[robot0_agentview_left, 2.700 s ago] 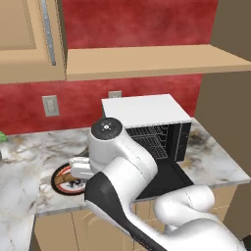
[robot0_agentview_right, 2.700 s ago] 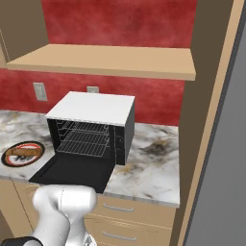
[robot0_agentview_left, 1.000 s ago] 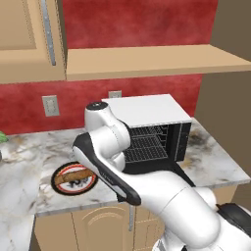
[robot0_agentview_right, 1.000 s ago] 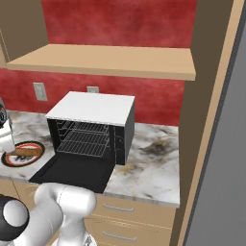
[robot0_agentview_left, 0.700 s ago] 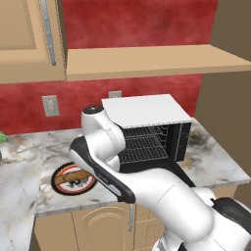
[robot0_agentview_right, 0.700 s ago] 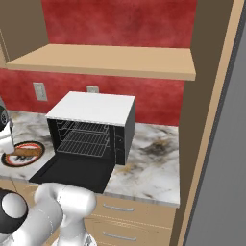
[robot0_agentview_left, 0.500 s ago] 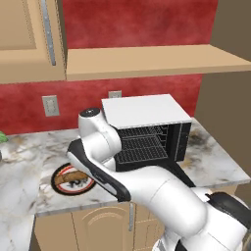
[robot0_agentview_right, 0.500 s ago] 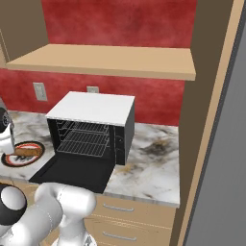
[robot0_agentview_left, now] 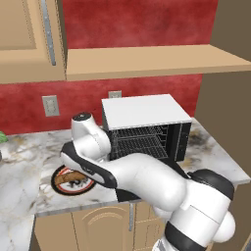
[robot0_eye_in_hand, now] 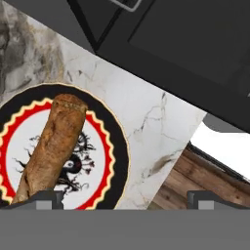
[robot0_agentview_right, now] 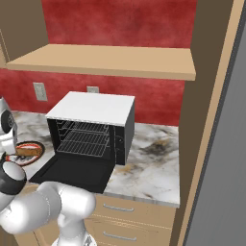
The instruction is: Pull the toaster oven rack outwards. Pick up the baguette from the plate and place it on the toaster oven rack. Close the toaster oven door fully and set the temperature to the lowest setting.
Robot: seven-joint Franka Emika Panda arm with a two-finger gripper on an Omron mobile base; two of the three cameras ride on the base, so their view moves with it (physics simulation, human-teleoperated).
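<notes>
The toaster oven (robot0_agentview_left: 147, 125) (robot0_agentview_right: 91, 120) stands on the counter with its toaster oven door (robot0_agentview_right: 72, 170) (robot0_eye_in_hand: 185, 44) folded down flat. The wire toaster oven rack (robot0_agentview_left: 137, 143) (robot0_agentview_right: 89, 141) shows inside the cavity. Left of the oven lies the plate (robot0_agentview_left: 56, 182) (robot0_agentview_right: 39, 146) (robot0_eye_in_hand: 117, 161), and the baguette (robot0_agentview_left: 68, 176) (robot0_agentview_right: 29, 151) (robot0_eye_in_hand: 51, 146) rests across it. My gripper (robot0_eye_in_hand: 125, 200) hovers over the plate's right side, open, with nothing between its fingertips (robot0_eye_in_hand: 49, 199). The baguette lies just ahead of the left one.
The marble counter (robot0_agentview_left: 29, 157) (robot0_agentview_right: 149, 163) ends at a wooden cabinet front (robot0_eye_in_hand: 180, 185) just past the plate. A shelf (robot0_agentview_right: 110, 62) hangs above the oven. My own arm (robot0_agentview_left: 142, 176) covers the lowered door in the left base view.
My arm has swung a little further left, toward the plate. The oven, the plate and the baguette have stayed put, and the jaws have stayed wide.
</notes>
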